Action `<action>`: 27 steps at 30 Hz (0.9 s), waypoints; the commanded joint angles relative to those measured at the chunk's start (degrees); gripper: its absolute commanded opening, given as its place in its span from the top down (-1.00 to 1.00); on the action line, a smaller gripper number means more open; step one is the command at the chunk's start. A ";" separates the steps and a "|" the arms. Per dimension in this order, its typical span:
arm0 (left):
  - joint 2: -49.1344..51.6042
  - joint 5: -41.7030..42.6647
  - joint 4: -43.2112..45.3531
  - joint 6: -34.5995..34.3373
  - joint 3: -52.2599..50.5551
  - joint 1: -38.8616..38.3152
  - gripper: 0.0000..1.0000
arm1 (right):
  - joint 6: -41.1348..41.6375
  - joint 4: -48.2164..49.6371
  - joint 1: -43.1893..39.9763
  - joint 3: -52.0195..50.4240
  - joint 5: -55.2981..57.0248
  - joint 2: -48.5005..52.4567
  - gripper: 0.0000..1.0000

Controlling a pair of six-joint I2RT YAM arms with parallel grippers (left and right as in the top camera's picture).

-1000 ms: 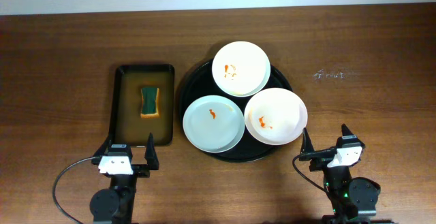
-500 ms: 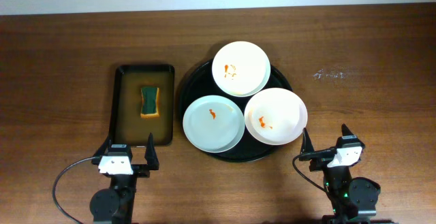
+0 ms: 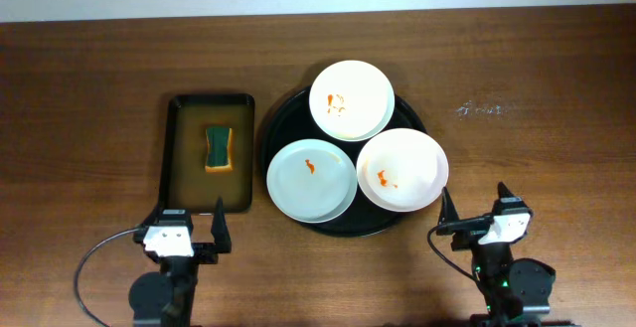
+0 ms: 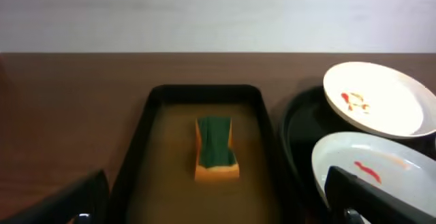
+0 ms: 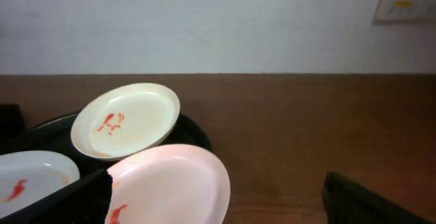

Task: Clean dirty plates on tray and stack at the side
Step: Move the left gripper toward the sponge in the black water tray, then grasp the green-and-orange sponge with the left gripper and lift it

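Note:
Three smeared plates lie on the round black tray [image 3: 281,128]: a white plate [image 3: 351,99] at the back, a pale blue plate [image 3: 311,180] front left, a pale pink plate [image 3: 402,170] front right. My left gripper [image 3: 185,228] is open and empty at the front edge, below the rectangular tray; the left wrist view shows the white plate [image 4: 379,100] and blue plate [image 4: 361,169] at right. My right gripper [image 3: 475,208] is open and empty, just right of the pink plate [image 5: 170,186]; the white plate [image 5: 126,118] lies beyond.
A rectangular dark tray [image 3: 175,158] with a brownish bottom stands left of the round tray, with a green-and-yellow sponge [image 3: 218,147] in it, also in the left wrist view [image 4: 216,148]. Bare wood table [image 3: 517,138] to the right has a faint white mark [image 3: 481,109].
The left arm has shifted very slightly; plates and right arm have not moved.

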 commanded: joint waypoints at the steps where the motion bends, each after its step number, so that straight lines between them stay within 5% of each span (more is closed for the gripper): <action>1: 5.14 0.39 -4.85 0.90 8.26 0.26 -0.98 | 3.82 -5.75 -0.17 5.03 0.09 3.45 -0.97; 9: 43.10 0.90 -22.95 0.90 39.23 0.26 -0.99 | 3.76 -28.98 -0.17 33.16 -2.73 30.73 -0.97; 14: 61.79 0.92 -42.25 0.85 57.53 0.26 -0.98 | 3.56 -50.42 -0.17 55.04 -3.63 51.06 -0.97; 19: 63.73 6.19 -31.61 0.85 57.55 0.26 -0.98 | 3.61 -50.99 -0.17 55.89 -5.75 55.52 -0.97; 23: 82.47 1.16 -32.65 1.55 71.80 0.20 -0.95 | 3.58 -50.99 -0.17 55.89 -5.73 55.49 -0.97; 27: 100.17 0.85 -28.59 1.51 75.30 0.20 -0.63 | 3.58 -50.99 -0.17 55.89 -5.73 55.52 -0.97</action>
